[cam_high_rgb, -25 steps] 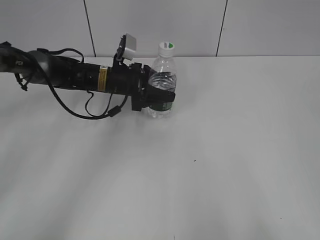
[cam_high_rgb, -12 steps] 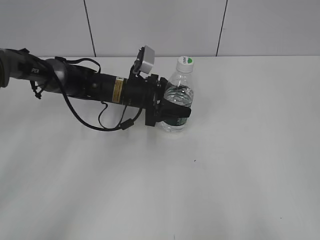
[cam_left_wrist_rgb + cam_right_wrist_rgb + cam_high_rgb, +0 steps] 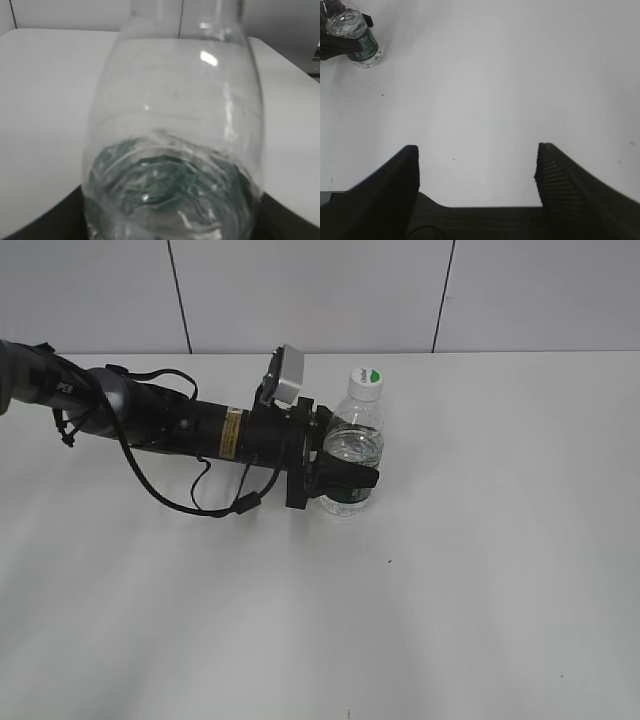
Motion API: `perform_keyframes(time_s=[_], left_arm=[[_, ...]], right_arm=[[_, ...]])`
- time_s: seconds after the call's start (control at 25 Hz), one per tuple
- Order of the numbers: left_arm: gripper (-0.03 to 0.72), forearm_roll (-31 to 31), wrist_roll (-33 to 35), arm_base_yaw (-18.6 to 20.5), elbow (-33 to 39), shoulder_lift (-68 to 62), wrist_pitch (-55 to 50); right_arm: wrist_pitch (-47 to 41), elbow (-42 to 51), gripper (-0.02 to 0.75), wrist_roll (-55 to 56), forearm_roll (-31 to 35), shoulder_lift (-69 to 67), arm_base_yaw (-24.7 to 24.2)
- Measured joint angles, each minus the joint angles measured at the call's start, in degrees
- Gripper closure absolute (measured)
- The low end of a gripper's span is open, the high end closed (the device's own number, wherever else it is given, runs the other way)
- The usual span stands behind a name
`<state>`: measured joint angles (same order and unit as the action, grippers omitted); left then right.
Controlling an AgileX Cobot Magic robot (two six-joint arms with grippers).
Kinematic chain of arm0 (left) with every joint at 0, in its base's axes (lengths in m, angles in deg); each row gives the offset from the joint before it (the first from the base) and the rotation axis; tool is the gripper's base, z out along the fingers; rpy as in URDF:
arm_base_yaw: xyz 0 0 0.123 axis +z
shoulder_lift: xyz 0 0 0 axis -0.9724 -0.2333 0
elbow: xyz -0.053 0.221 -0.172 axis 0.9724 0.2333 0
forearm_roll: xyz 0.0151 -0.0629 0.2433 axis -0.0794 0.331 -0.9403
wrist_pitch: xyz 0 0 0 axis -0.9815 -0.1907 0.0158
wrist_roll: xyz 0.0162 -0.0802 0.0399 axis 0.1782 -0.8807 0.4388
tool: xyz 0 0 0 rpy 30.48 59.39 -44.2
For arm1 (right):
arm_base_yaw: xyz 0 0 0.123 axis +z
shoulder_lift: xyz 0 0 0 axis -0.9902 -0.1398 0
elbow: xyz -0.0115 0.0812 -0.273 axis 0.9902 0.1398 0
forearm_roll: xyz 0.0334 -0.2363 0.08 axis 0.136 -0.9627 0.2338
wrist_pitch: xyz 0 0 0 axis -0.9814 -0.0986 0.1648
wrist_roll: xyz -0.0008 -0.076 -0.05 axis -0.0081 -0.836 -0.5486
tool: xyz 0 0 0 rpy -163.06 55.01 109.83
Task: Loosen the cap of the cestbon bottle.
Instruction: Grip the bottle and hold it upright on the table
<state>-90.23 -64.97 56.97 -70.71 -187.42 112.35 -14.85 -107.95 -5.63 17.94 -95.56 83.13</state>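
The clear cestbon bottle (image 3: 354, 448) stands upright on the white table, its dark green label low on the body. Its white cap (image 3: 366, 381) with a green mark sits on top. My left gripper (image 3: 345, 480) is shut on the bottle's lower body, reaching in from the left. The bottle fills the left wrist view (image 3: 175, 125); the cap is out of that view. It also shows far off in the right wrist view (image 3: 355, 37). My right gripper (image 3: 476, 155) is open and empty above bare table, and is out of the exterior view.
The white table (image 3: 450, 570) spreads in front and to the right of the bottle. A tiled wall (image 3: 320, 290) stands close behind it. The left arm's black cable (image 3: 190, 502) loops over the table on the left.
My left gripper carried the bottle to the right and toward the front over the last second. In the last half second it drifted slightly back left, and the bottle stayed about as upright as before.
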Motion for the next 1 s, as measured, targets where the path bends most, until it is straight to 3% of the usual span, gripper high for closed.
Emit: perform_keyframes(time_s=[0.2,0.4,0.56,0.72,1.0], left_arm=[[0.276,0.0,1.7,0.0,0.0,0.0,0.0],[0.276,0.3,2.3,0.0,0.0,0.0,0.0],[0.276,1.6,3.0,0.0,0.0,0.0,-0.4],[0.276,3.9,3.5,0.0,0.0,0.0,-0.6],[0.276,4.6,3.9,0.0,0.3,0.0,-0.7]], right_arm=[[-0.8,-10.5,0.186,0.0,1.0,-18.4,0.0],[-5.1,-23.0,0.186,-1.2,7.1,-35.9,0.0],[-6.6,-27.9,0.186,-2.6,13.5,-42.9,0.0],[-7.3,-31.3,0.186,-1.7,15.3,-50.1,0.3],[-7.3,-38.1,0.186,3.8,15.3,-62.7,7.8]])
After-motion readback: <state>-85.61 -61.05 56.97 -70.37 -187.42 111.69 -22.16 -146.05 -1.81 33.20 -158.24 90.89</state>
